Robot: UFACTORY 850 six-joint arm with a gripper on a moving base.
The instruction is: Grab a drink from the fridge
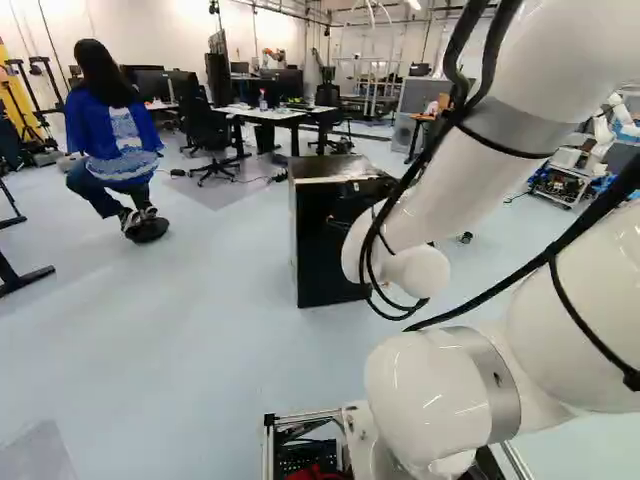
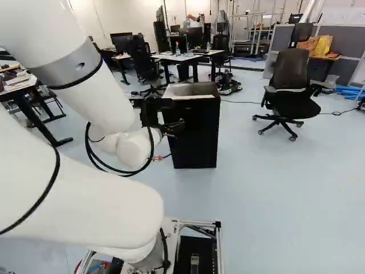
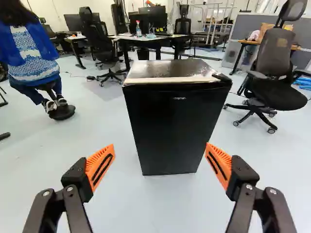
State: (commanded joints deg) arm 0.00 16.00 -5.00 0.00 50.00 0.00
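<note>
Table [image 2: 23,84] with dark legs stands at the left edge of the right base view. The white arm [image 2: 74,200] fills much of that side, from the upper left of the frame to the bottom, and its black cables hang in loops near the wrist. Just left of the middle, the black claw [image 2: 169,132] points toward the fridge; the wrist view shows its fingers wide apart, orange pads [image 3: 99,167] toward each other, with pale floor visible between them. A black office chair [image 2: 138,60] sits in the upper left, by a desk [image 2: 181,57] that runs behind the fridge. The fridge [image 2: 195,131] stands upright at the middle of the right base view, ahead of the claw, its door shut and hiding any drink. A pale strip runs along the top's front edge, and floor borders the lower edge. At the upper right is a swivel chair [image 2: 290,85], well apart from the fridge, with a broad stretch of floor [image 2: 274,188] between them that widens toward the lower right.
</note>
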